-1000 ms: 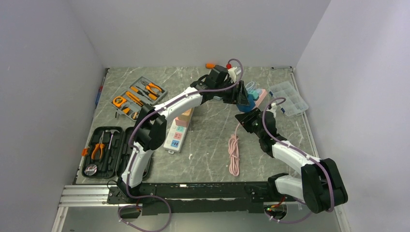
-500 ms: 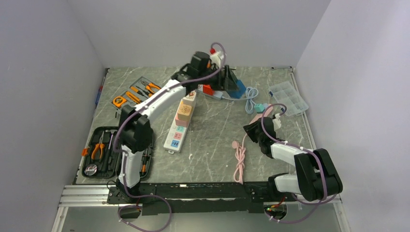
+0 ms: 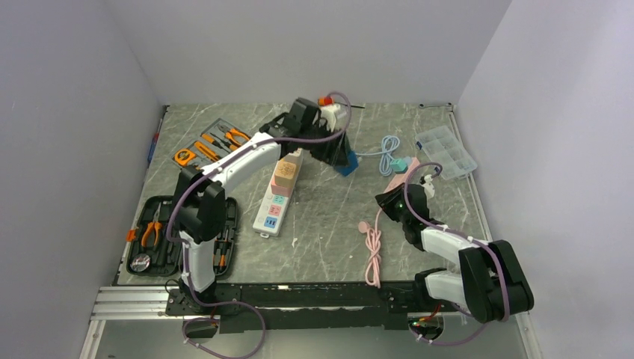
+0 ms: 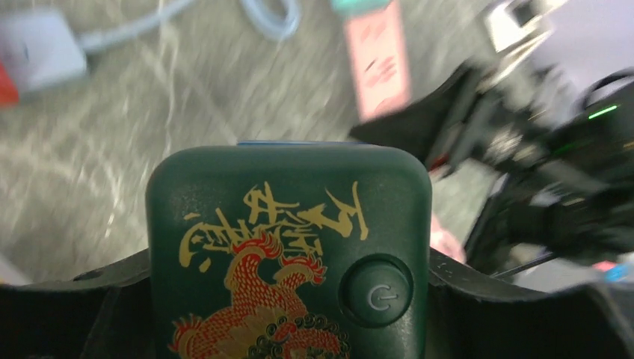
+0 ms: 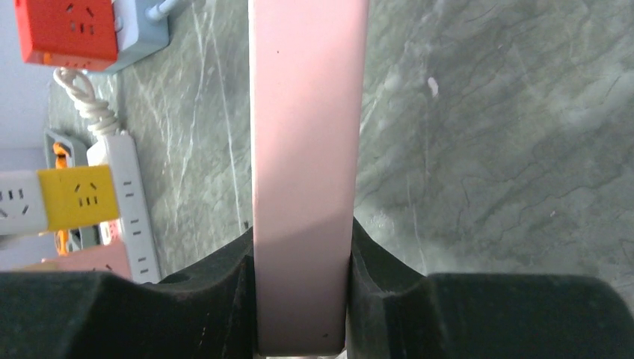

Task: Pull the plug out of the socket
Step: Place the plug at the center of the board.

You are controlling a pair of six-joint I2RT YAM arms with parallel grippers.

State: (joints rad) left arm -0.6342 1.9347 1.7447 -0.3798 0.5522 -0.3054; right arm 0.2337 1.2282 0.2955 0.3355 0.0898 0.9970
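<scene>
My left gripper (image 3: 344,159) is shut on the plug (image 3: 347,163), a dark green block with a blue side. It holds the plug over the back middle of the table, well apart from the pink socket strip (image 3: 396,179). In the left wrist view the plug (image 4: 288,224) fills the space between my fingers and shows a gold and red dragon and a round power button. My right gripper (image 3: 394,198) is shut on the near end of the pink strip (image 5: 303,134), which lies on the table. Its pink cable (image 3: 371,247) trails toward the front.
A long white power strip (image 3: 275,196) with coloured cubes lies left of centre. A blue cable (image 3: 388,145) and a teal plug (image 3: 404,164) lie by the pink strip's far end. A clear parts box (image 3: 446,152) sits at the back right, and tool cases (image 3: 161,233) at the left.
My left gripper has swung left and away from the pink strip with the plug in it. My right gripper has drawn the pink strip nearer; its cable has shifted.
</scene>
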